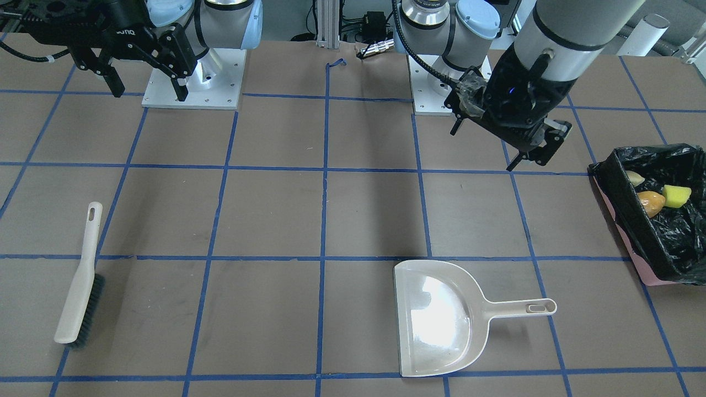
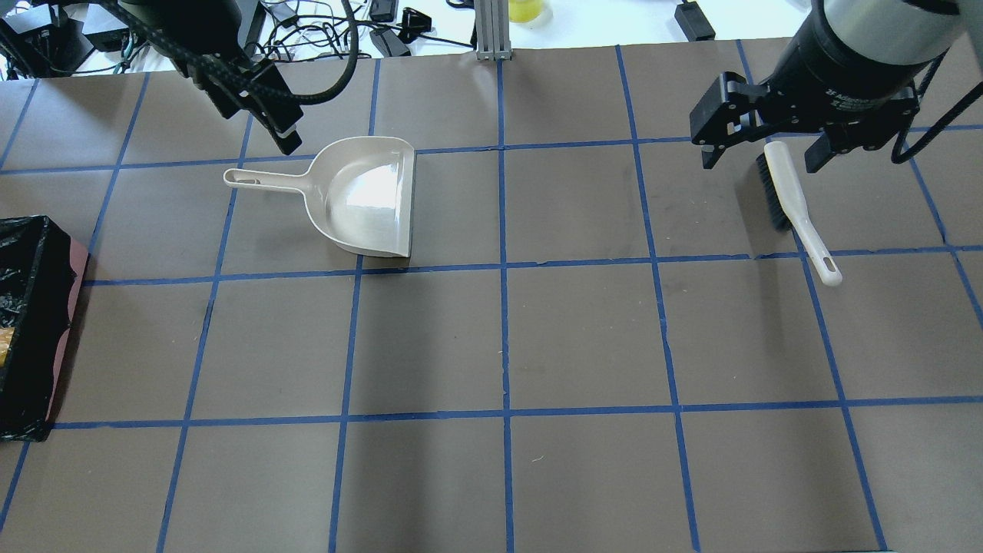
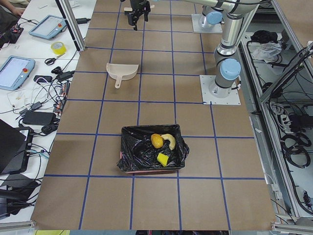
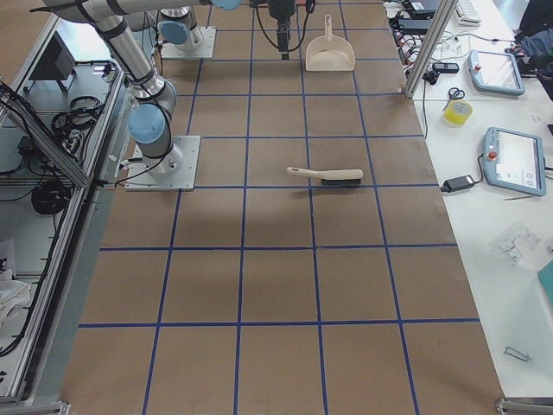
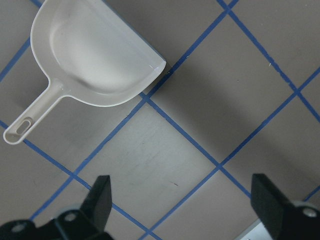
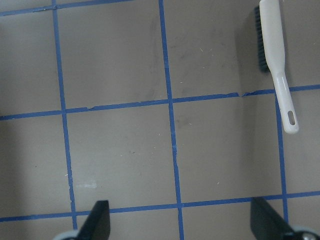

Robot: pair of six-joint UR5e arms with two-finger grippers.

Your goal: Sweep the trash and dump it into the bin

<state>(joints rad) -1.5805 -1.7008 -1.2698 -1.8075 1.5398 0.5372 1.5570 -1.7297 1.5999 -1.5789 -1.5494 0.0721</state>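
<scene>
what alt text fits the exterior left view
A black-lined bin sits mid-table holding a golden lump, a pale peel and a yellow sponge wedge. Beyond it, a beige dustpan lies empty on the brown, blue-gridded table.

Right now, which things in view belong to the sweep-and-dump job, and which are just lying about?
Job: bin, with the potato-like lump, peel and sponge wedge already inside; dustpan; brush.
Lying about: yellow tape roll, scissors, tablets.
</scene>
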